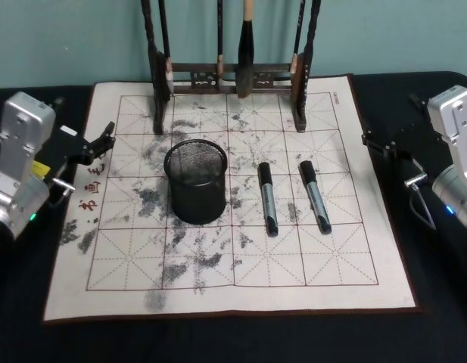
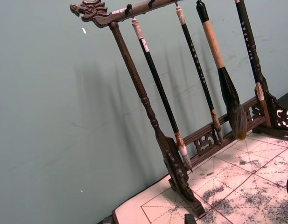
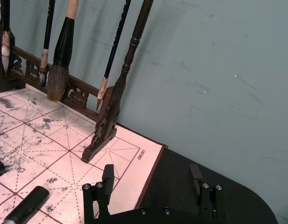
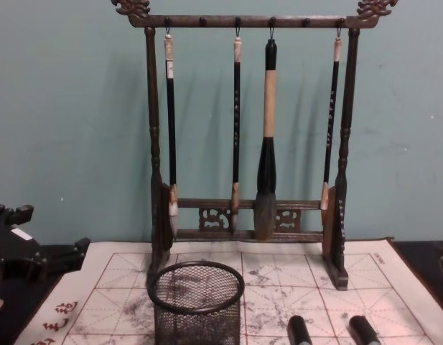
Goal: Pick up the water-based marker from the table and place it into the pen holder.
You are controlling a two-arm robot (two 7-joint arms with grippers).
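Bench is covered by an ink-stained mat. Pen holder is stood mid-mat, with left marker and right marker laid just right of it. Left claw and right claw are held wide at the bench's side edges, well apart from both. Markers are cut off in the chest view.

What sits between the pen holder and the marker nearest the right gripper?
A second marker, lying flat on the mat; the head view shows it.
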